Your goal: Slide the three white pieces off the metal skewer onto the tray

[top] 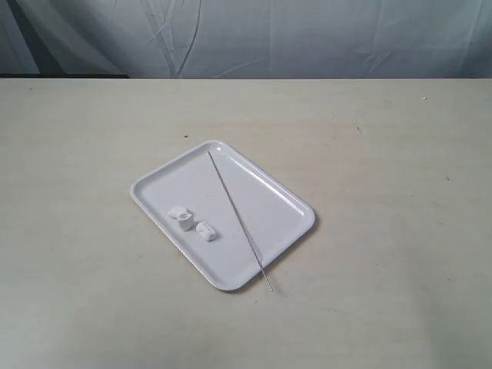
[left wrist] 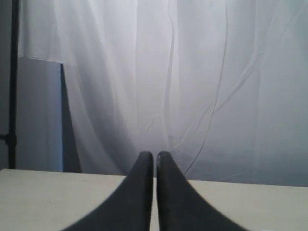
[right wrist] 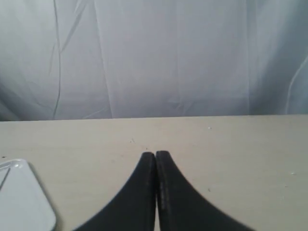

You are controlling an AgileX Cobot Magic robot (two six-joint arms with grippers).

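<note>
Our left gripper and right gripper both have jaws pressed together, nothing in them. Out on the table, the metal skewer lies bare, diagonally across the tray, one end poking past the rim. The white pieces sit loose on the tray, clear of the skewer.

The metal skewer crosses the tray diagonally, overhanging its near rim; white pieces, seemingly three, lie left.
</note>
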